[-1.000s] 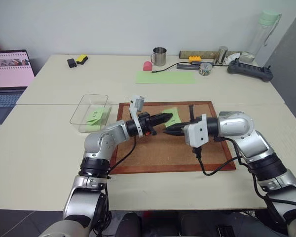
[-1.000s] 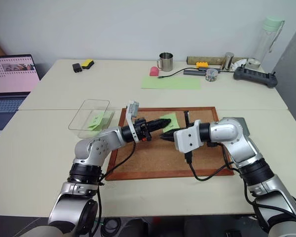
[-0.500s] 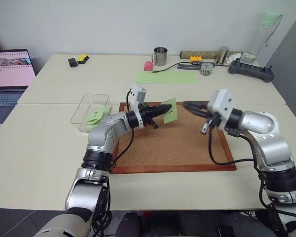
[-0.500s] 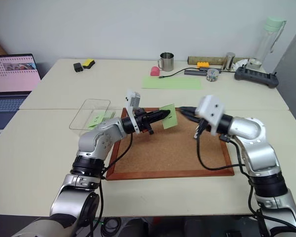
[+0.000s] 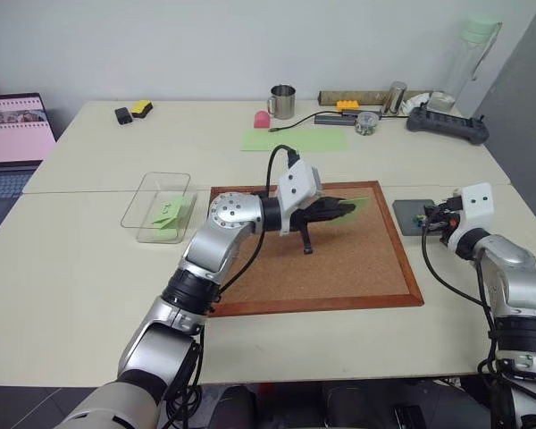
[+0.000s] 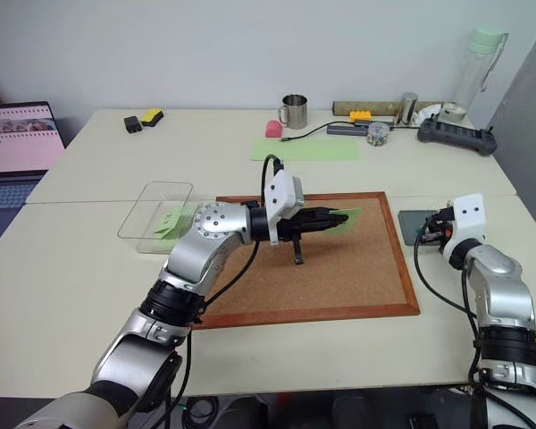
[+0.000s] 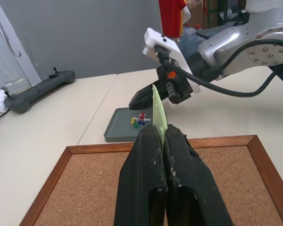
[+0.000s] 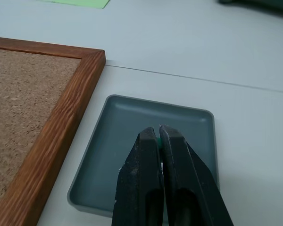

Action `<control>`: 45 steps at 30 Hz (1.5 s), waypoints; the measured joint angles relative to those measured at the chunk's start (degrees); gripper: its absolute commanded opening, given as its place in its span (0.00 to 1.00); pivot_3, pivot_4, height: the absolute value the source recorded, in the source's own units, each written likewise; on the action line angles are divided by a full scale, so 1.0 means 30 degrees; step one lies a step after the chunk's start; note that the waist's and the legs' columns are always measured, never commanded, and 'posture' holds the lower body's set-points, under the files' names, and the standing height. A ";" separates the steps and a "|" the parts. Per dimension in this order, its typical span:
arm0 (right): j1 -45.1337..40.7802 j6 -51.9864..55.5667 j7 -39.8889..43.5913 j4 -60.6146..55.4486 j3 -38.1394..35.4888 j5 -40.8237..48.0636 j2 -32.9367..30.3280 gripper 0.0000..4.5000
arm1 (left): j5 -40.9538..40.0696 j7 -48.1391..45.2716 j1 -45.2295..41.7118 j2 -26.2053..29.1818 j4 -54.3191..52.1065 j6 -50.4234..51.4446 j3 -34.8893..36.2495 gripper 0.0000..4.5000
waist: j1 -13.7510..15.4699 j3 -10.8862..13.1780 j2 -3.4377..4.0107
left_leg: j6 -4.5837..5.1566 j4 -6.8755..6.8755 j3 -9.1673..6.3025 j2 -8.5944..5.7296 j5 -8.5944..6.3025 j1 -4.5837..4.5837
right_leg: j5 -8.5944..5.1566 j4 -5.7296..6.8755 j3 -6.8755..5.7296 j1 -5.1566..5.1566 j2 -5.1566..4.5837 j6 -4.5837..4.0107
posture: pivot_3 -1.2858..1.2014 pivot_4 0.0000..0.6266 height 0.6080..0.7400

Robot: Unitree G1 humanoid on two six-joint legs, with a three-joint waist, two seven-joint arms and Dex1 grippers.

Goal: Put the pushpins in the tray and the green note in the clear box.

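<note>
Two jobs running at once. Right gripper [image 8: 158, 136] poised over grey tray [image 8: 127, 127] beside corkboard [image 5: 339, 268], fingers pinched on something green, likely pushpin; next: part fingers, drop it among pins already in tray. Left gripper [image 7: 160, 134] above corkboard, fingers clamped on green note [image 7: 159, 109]; next: swing across to clear box [image 5: 152, 192] at board's left side, release. No readable writing anywhere.
</note>
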 measured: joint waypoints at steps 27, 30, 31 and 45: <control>-0.1704 -0.2261 -0.0239 0.3985 -0.0024 0.0208 -0.0185 1.00 | 0.0405 0.0013 0.0471 0.0257 -0.0418 -0.0013 -0.0031 0.00 | 0.0119 -0.0001 0.0002 | -0.0002 0.0003 0.0010 0.0001 0.0001 -0.0012 | 0.0001 -0.0003 -0.0012 0.0000 -0.0017 0.0003 | 0.52 0.24 1.00; -0.1645 -0.2863 -0.0619 0.3985 0.0020 -0.0150 -0.0187 1.00 | 0.0420 -0.0079 0.0344 0.0198 -0.0374 -0.0038 -0.0031 0.00 | 0.0118 -0.0001 0.0002 | -0.0002 0.0002 0.0009 0.0001 0.0001 -0.0011 | 0.0001 -0.0004 -0.0011 0.0000 -0.0014 0.0003 | 0.52 0.24 1.00; -0.1618 -0.3079 -0.0757 0.3986 0.0043 -0.0396 -0.0188 1.00 | 0.0423 -0.0144 0.0319 0.0205 -0.0345 -0.0041 -0.0030 0.00 | 0.0119 -0.0001 0.0002 | -0.0002 0.0002 0.0010 0.0001 0.0001 -0.0010 | 0.0001 -0.0004 -0.0011 0.0000 -0.0014 0.0003 | 0.52 0.24 1.00; -0.1622 -0.4720 -0.0796 0.5645 0.0919 -0.1607 -0.0460 1.00 | 0.0580 -0.0225 0.0310 0.0234 -0.0017 -0.0048 -0.0029 0.00 | 0.0112 -0.0001 0.0002 | -0.0004 0.0005 0.0013 0.0001 0.0002 -0.0010 | 0.0001 -0.0003 -0.0008 0.0000 -0.0015 0.0003 | 0.52 0.24 1.00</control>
